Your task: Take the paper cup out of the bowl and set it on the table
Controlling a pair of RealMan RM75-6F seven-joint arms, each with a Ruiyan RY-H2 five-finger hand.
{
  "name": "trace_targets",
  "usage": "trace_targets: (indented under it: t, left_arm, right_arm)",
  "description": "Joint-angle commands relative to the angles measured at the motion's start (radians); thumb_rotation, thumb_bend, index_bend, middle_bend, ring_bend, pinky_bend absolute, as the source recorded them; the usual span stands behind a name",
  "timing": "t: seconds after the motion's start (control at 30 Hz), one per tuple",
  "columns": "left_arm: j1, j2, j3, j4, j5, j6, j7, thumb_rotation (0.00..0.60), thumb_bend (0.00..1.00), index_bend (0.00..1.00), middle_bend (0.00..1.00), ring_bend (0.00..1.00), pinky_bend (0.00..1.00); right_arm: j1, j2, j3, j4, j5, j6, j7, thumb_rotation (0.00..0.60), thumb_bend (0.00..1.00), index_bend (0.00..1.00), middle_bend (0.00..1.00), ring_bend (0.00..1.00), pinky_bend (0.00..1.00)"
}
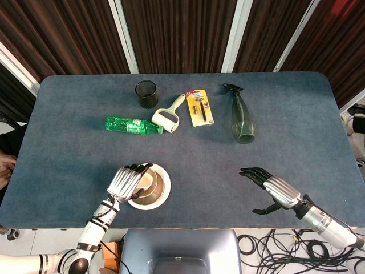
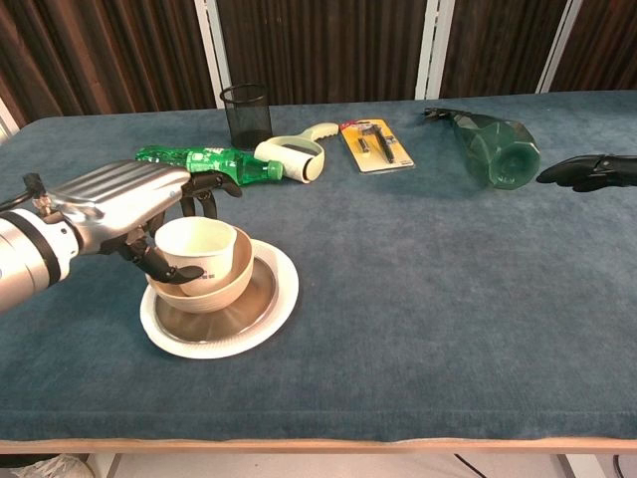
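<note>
Sitting upright in the tan bowl point(image 2: 199, 289) on the white plate point(image 2: 279, 304), your paper cup point(image 2: 199, 247) is showing a cream wall with dark lettering low down. Your left hand point(image 2: 119, 204) is wrapping its fingers point(image 2: 159, 267) around the cup. Your right hand point(image 1: 268, 185) is hovering over the table point(image 1: 319, 131), fingers spread, holding nothing.

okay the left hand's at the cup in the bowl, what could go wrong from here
The left hand has its fingers around the cup, which sits deep in the bowl. A hard squeeze could crush the paper. Lifting might drag the bowl along or slide it off the plate. The bottle lies just behind the hand, so a backward swing could knock it.
</note>
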Motion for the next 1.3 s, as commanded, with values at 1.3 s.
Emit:
trace_targets:
  t: [1.3]
  left_arm:
    - [0.088, 0.269, 0.045, -0.258, 0.121, 0.106, -0.069, 0.6, 0.25, 0.28, 0.43, 0.4, 0.55]
  right_arm:
    - [-0.168, 0.211, 0.051, -0.4, 0.335, -0.035, -0.597, 0.6, 0.0, 0.01, 0.02, 0.0, 0.07]
